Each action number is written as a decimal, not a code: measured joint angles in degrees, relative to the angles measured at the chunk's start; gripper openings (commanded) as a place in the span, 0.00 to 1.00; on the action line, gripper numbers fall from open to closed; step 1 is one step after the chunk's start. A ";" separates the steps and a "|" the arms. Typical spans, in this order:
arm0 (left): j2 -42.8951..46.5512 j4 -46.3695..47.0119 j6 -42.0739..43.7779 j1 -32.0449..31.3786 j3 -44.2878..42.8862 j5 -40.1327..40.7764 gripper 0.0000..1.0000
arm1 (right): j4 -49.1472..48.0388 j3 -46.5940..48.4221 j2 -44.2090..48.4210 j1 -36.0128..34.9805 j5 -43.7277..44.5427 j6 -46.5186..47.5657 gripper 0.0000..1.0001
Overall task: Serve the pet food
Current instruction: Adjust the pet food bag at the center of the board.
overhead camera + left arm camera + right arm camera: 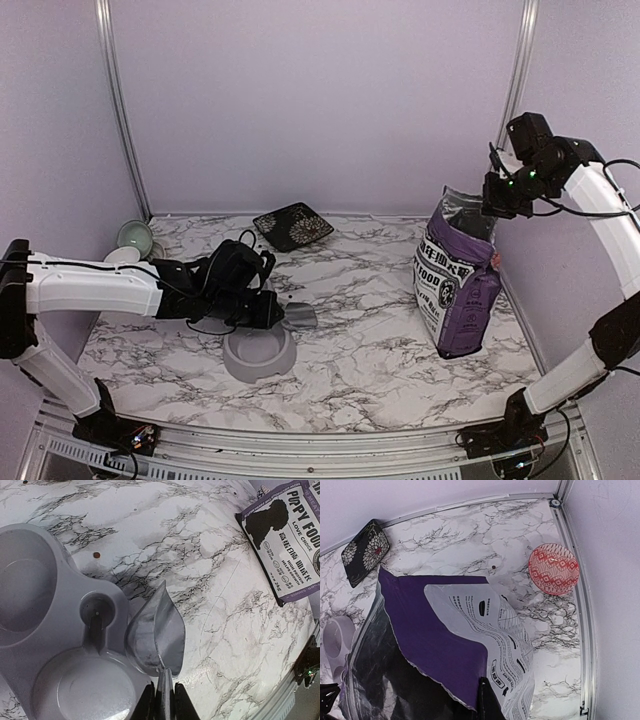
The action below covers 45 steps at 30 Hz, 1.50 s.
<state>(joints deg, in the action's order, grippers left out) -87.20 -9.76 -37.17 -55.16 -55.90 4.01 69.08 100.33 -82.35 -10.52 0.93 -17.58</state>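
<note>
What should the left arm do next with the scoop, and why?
Probably swing the scoop right, toward the mouth of the bag, to fill it. The scoop, pinched by its handle in the left pincer, looks empty. Both hollows of the bowl look bare. The right pincer holds the bag's top edge, which seems to keep it open.

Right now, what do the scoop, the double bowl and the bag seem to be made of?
The scoop: polished metal, mirror-like reflections. The double bowl: probably moulded plastic, matte grey, smooth. The bag: likely glossy plastic film, creased and printed.
</note>
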 measured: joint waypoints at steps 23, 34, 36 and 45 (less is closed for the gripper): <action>13.38 -13.68 -0.94 -0.04 5.79 6.60 0.00 | -0.24 1.25 -1.16 -9.60 5.44 -3.69 0.00; 23.26 -22.93 -1.03 -0.04 8.85 7.21 0.00 | 0.98 7.23 -8.57 -26.23 11.74 -9.40 0.00; 25.11 -24.87 -1.20 -0.04 9.16 7.21 0.00 | 1.29 8.50 -10.56 -29.18 12.70 -10.32 0.00; 32.06 -29.51 -1.38 -0.04 6.25 5.22 0.00 | 0.13 10.21 -18.03 -40.37 15.34 -13.86 0.00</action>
<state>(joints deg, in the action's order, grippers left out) -55.13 -39.27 -38.54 -55.20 -49.65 9.23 69.21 110.54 -100.38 -50.89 16.27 -31.44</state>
